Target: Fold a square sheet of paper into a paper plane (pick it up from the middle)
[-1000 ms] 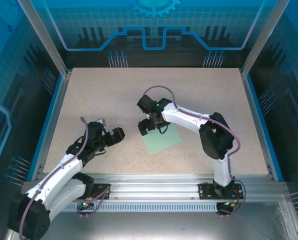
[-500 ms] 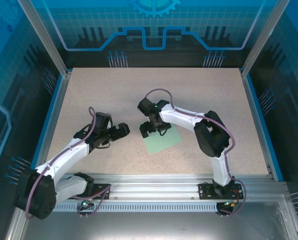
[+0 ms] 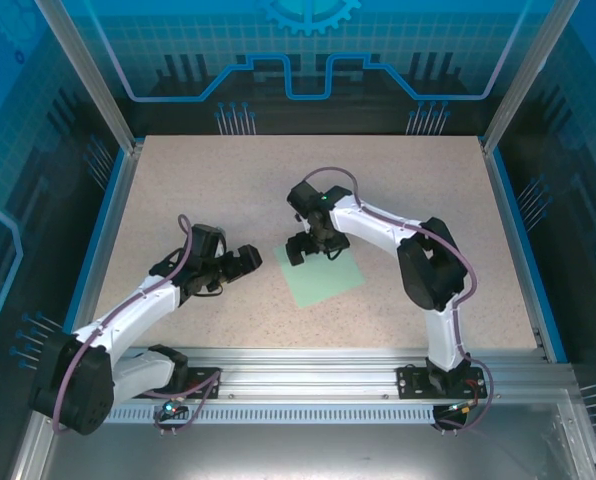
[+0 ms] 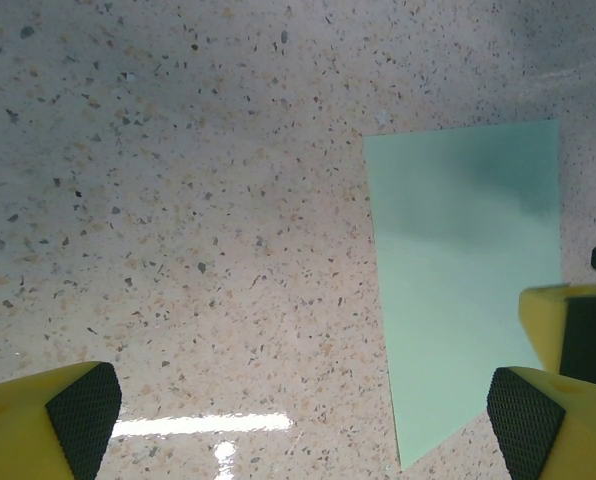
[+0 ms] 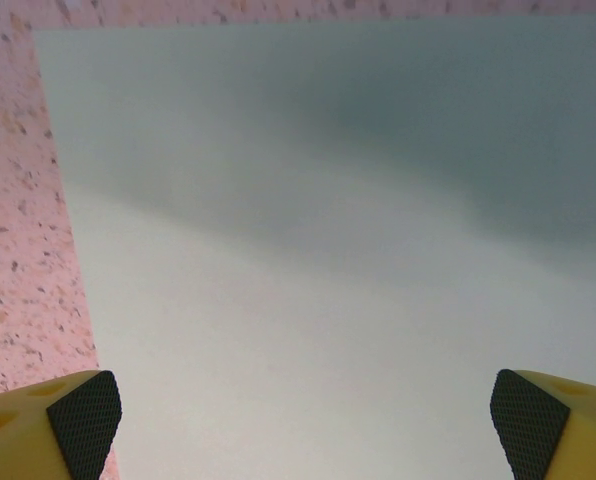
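Note:
The square sheet of paper is pale mint green and lies flat and uncreased on the speckled table, near the middle. My right gripper hovers open over the sheet's far-left part. In the right wrist view the paper spreads between its fingertips and my right gripper holds nothing. My left gripper is open just left of the sheet, over bare table. In the left wrist view my left gripper straddles the paper's near corner, with the right gripper's yellow fingers at the edge. The paper plane is out of view.
The speckled tabletop is bounded by blue side rails and glass walls on the left, right and back. An aluminium rail carrying both arm bases runs along the near edge.
My left arm has reached out to the right, bringing its gripper closer to the sheet, then held still. My right gripper has shifted slightly right over the sheet. Both stayed open.

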You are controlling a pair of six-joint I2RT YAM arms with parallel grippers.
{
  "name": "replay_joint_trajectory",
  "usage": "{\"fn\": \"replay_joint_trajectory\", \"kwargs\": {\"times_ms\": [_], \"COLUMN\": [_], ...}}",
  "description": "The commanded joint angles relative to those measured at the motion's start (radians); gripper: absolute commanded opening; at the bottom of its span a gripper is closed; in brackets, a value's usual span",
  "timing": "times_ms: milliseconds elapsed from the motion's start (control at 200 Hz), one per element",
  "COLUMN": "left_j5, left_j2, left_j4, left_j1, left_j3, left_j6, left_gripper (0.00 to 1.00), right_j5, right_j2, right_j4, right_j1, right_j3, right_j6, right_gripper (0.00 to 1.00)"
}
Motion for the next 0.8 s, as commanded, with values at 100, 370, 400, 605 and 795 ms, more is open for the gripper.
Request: {"fn": "replay_joint_trajectory", "kwargs": {"times_ms": [100,370,400,605,795], "left_j5": [0.056,0.068,0.068,0.067,0.067], "left_j2": [-0.012,0.003,0.006,0.025,0.035], "left_j4": [0.036,0.058,0.058,0.064,0.058], "left_j1": [0.005,-0.009,-0.010,-0.024,-0.029], "left_j3": [-0.023,-0.030,-0.029,-0.023,-0.016], "left_j6": [0.006,0.010,0.012,0.015,0.018], "left_gripper": [0.99,0.98,0.98,0.99,0.99], "right_j5": [-0.033,0.000,0.004,0.008,-0.048], "right_j2": [0.067,0.138,0.142,0.165,0.184], "right_j4": [-0.066,-0.075,-0.076,-0.067,-0.014], "right_j1": [0.002,0.038,0.039,0.035,0.026], "right_j3": [0.039,0.052,0.054,0.034,-0.038], "right_j6": [-0.019,0.006,0.008,0.013,0.026], "right_gripper": [0.99,1.00,0.99,0.99,0.99]}}
